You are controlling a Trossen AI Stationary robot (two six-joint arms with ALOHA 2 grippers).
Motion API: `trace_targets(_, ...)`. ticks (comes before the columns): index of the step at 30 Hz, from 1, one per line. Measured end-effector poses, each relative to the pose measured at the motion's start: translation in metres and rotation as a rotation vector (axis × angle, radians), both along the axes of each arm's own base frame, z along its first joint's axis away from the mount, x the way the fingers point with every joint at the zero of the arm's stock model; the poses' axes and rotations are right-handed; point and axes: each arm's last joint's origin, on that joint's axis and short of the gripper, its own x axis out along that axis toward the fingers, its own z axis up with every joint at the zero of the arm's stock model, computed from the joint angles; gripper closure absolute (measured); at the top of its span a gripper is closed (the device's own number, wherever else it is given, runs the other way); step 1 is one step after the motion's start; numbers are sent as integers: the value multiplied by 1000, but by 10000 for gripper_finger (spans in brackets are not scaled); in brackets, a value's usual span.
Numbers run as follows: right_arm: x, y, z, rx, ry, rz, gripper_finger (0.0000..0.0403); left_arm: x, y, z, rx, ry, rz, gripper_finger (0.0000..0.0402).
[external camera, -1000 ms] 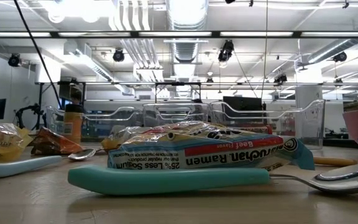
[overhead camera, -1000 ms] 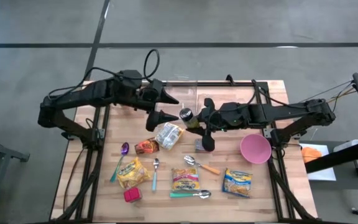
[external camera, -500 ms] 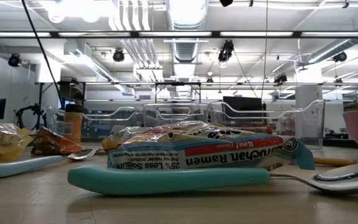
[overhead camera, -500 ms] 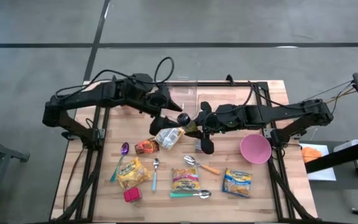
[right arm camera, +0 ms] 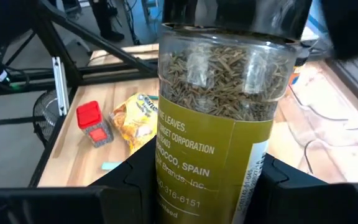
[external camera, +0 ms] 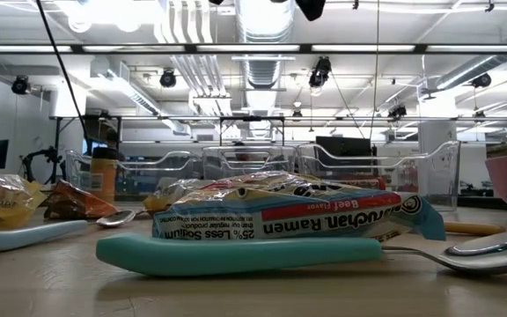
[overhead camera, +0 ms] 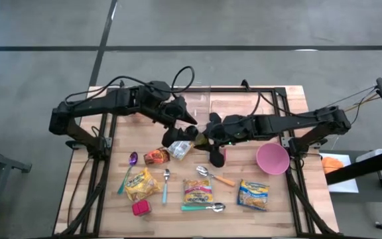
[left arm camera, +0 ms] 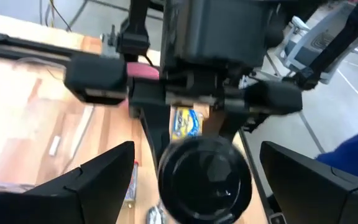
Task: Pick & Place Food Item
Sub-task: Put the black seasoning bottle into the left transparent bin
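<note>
The right gripper (overhead camera: 207, 136) holds a clear glass spice jar of dried green leaves with a yellow-green label and black cap (right arm camera: 219, 106), its two fingers clamped on the jar's sides. In the high view the jar (overhead camera: 198, 135) is lifted above the middle of the wooden table (overhead camera: 290, 199), only partly visible between the two arms.

The left gripper (overhead camera: 181, 129) meets it from the other side. Its fingers (left arm camera: 82, 180) are spread wide on either side of the jar's round black cap (left arm camera: 204, 177), which faces that wrist camera straight on; whether they touch the cap cannot be told. The right arm's dark gripper body fills the space behind the cap.

Directly below the grippers lies a silvery crinkled snack packet (overhead camera: 180, 150), with a small brown-orange packet (overhead camera: 156, 156) beside it. Farther toward the near edge sit a yellow noodle packet (overhead camera: 141, 184), a ramen packet (overhead camera: 197, 190) and another yellow packet (overhead camera: 253, 194). A small red-capped container (overhead camera: 140, 208) stands near the table's front edge. A pink bowl (overhead camera: 272, 159) sits under the right arm. A teal-handled spoon (overhead camera: 204, 207) lies in front of the ramen, and in the low view the ramen packet (external camera: 289, 216) rests just behind that teal handle (external camera: 236, 254).
</note>
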Motion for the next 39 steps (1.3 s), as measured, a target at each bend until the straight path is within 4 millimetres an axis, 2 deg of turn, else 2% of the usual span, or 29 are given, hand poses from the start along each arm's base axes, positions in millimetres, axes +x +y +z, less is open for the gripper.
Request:
trace_targets(6,-1,0,11,-13,-36,7,258,0,0,-4,-6,36,-5,47)
trace_targets(14,1,0,8,-15,-21,8,258,1,0,-2,1,10,-17,54)
trace_targets(18,1,0,7,-13,-19,7,258,1,0,-3,4,8,-26,82)
trace_targets(27,2,1,6,10,-12,11,258,2,-1,-2,-2,1,-41,193)
trace_targets(39,2,1,6,25,-10,33,258,1,-1,-2,-7,5,-45,193)
